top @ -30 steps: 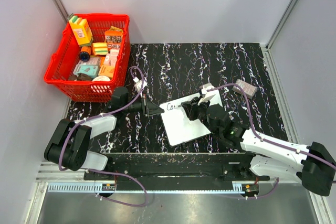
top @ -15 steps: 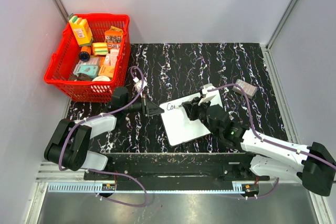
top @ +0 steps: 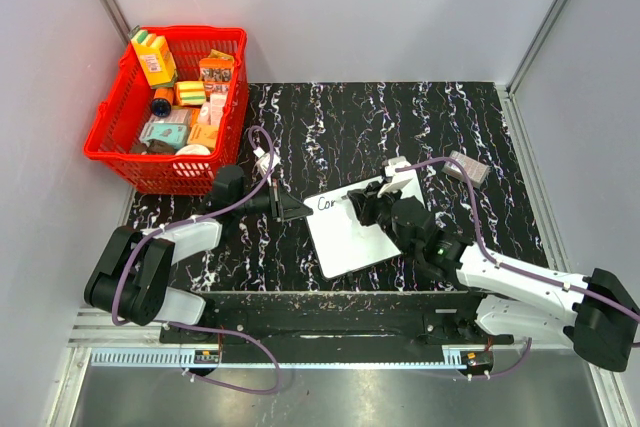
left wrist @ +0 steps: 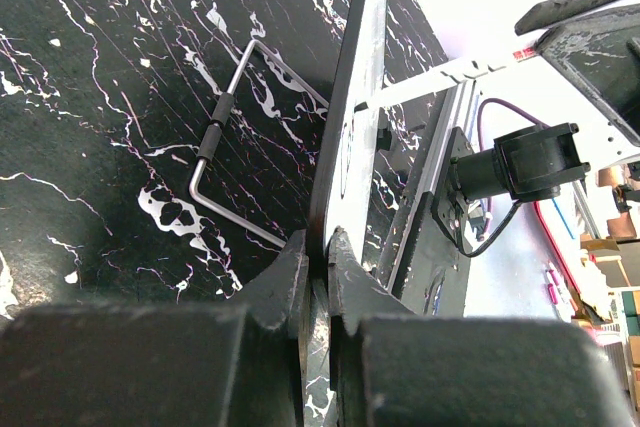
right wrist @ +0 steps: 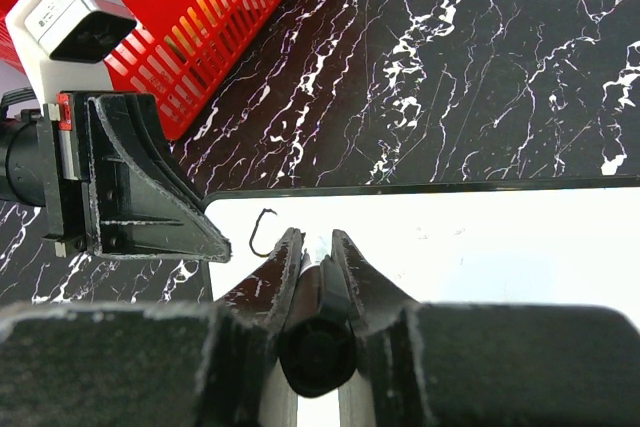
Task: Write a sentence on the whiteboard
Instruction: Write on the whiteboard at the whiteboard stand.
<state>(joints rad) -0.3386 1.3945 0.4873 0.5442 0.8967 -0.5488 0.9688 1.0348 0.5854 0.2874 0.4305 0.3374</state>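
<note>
The whiteboard (top: 350,243) lies tilted on the black marbled table, near the centre. My left gripper (top: 297,210) is shut on the board's left edge; the left wrist view shows that thin edge (left wrist: 352,97) pinched between the fingertips (left wrist: 318,245). My right gripper (top: 358,209) is shut on a black marker (right wrist: 320,332) whose tip rests on the white surface (right wrist: 480,237). The sentence (top: 328,203) reads roughly "Cor" near the board's top left corner. In the right wrist view only its first curved stroke (right wrist: 260,234) shows, just left of my fingers.
A red basket (top: 118,115) full of small packages stands at the back left, on the table corner. A small grey block (top: 468,167) lies at the right of the table. A bent metal wire with a black sleeve (left wrist: 222,115) shows beside the board's underside.
The writing has grown from "Co" to "Cor". My right gripper with the marker has shifted slightly right along the line. The left gripper has not moved.
</note>
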